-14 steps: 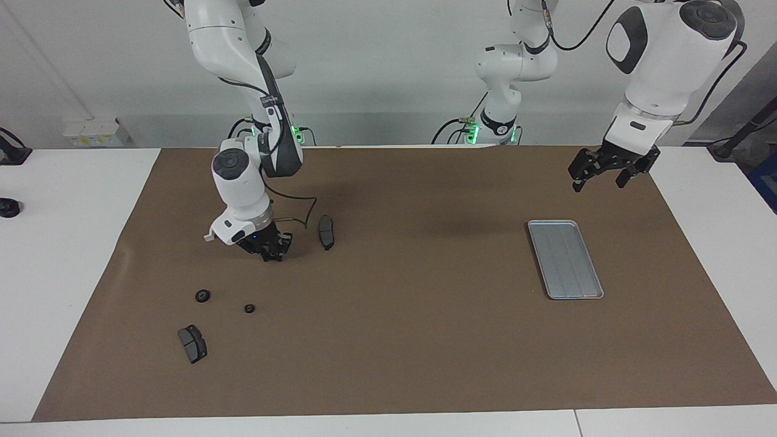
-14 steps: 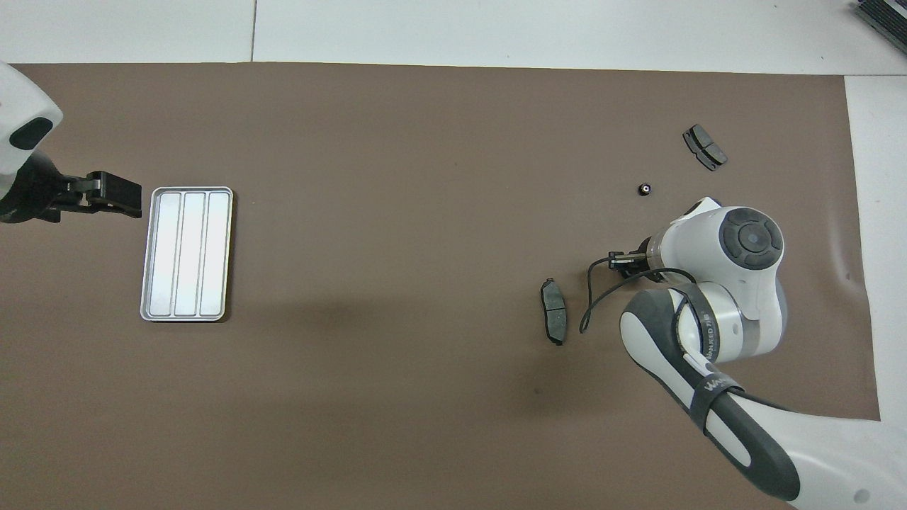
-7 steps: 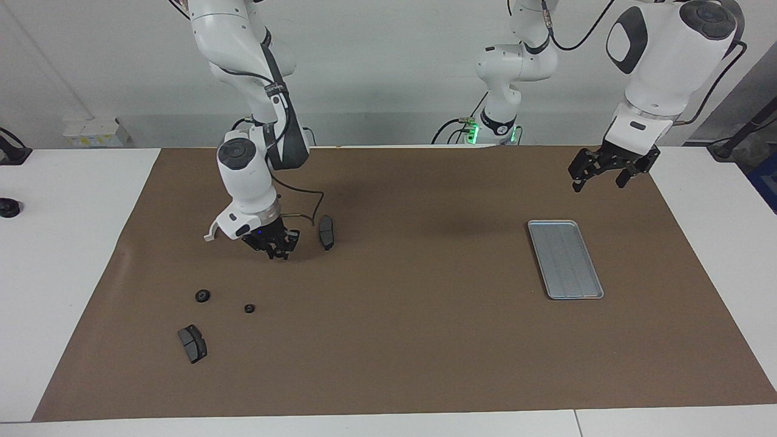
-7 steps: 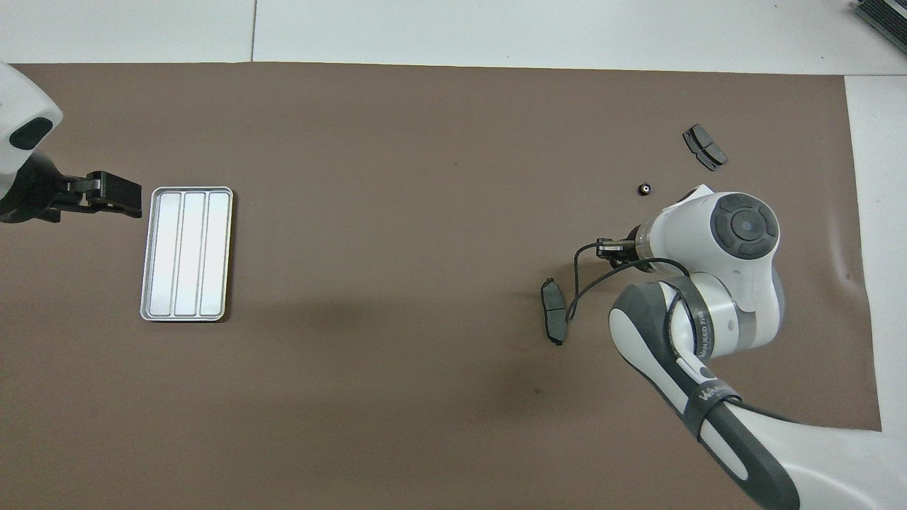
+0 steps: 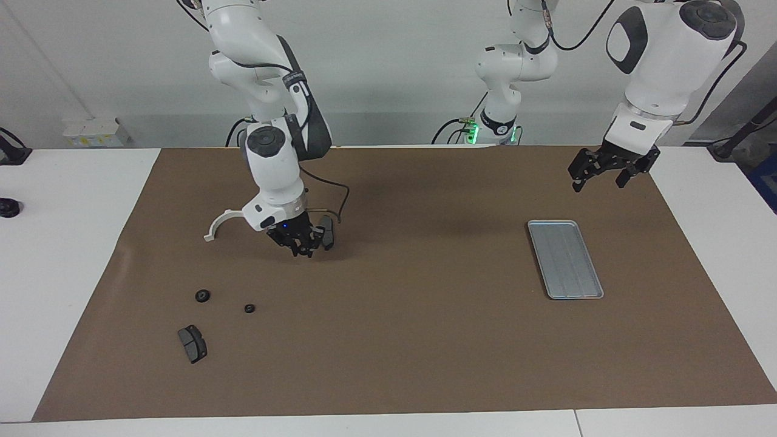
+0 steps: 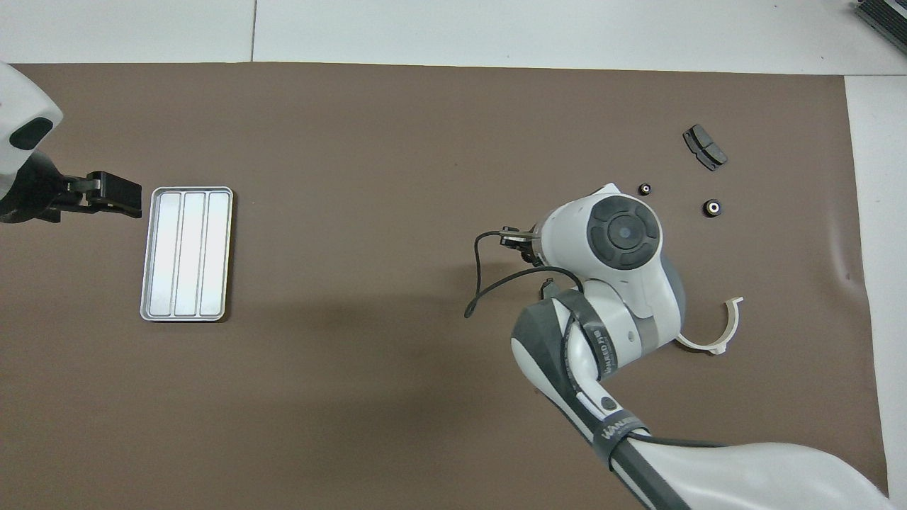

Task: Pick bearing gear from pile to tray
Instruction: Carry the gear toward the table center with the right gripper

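Observation:
The pile lies toward the right arm's end of the table. It holds a white half-ring point(image 5: 218, 226) point(image 6: 723, 329), a dark brake pad point(image 5: 192, 343) point(image 6: 704, 147), and two small black round bearing gears point(image 5: 202, 295) point(image 5: 249, 308) point(image 6: 711, 207) point(image 6: 645, 188). My right gripper point(image 5: 301, 249) point(image 6: 514, 239) hangs low over the mat, fingertips a little apart, beside a second brake pad point(image 5: 327, 232). A small piece most likely sits between its tips, though it does not show. The silver tray point(image 5: 564, 258) point(image 6: 186, 253) holds nothing. My left gripper point(image 5: 598, 182) point(image 6: 117, 195) waits open in the air beside the tray.
A brown mat point(image 5: 413, 340) covers most of the white table. A black cable loop point(image 5: 337, 206) hangs from the right wrist. A small black object point(image 5: 8, 207) sits on the white surface at the right arm's end.
My right arm has risen a little and swung toward the table's middle, away from the half-ring, which now shows more fully. The left arm has not moved.

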`<action>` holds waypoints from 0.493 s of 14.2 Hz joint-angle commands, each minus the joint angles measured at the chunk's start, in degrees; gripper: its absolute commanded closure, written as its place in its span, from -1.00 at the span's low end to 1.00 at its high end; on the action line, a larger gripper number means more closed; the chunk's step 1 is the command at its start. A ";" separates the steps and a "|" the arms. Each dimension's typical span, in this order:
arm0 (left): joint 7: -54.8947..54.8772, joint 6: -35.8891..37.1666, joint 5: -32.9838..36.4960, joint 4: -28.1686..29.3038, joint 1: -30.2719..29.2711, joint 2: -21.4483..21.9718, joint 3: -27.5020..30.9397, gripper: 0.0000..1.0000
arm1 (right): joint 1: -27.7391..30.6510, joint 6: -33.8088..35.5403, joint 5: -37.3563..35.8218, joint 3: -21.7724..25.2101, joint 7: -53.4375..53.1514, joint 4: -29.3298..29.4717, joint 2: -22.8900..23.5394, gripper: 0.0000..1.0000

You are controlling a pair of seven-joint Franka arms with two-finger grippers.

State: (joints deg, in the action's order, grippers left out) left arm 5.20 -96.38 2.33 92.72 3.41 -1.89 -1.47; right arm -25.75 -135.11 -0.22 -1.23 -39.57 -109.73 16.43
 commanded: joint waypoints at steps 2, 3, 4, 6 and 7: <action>-0.10 -1.35 0.57 2.46 -0.16 1.98 -0.03 -1.00 | -4.73 5.12 1.37 0.09 -8.39 15.48 10.09 1.00; -0.01 -1.35 0.57 2.46 -0.24 1.89 -0.03 -1.00 | -6.49 6.17 0.93 0.09 -11.29 19.43 12.98 1.00; 0.08 -1.35 0.49 2.46 -0.24 1.98 -0.03 -1.00 | -7.90 6.79 0.84 0.09 -13.84 22.78 15.36 1.00; -0.01 -1.35 0.57 2.46 -0.16 1.89 -0.03 -1.00 | -10.10 8.81 0.31 0.09 -18.33 27.79 19.58 1.00; -0.01 -1.35 0.49 2.46 -0.16 1.98 -0.03 -1.00 | -11.50 9.34 0.22 0.09 -20.53 31.30 21.87 1.00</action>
State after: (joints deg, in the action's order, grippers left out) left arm 5.20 -96.38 2.33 92.73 3.41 -1.89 -1.47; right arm -35.56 -128.51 -0.22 -1.26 -56.25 -87.94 31.79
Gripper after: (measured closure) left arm 0.000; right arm 0.661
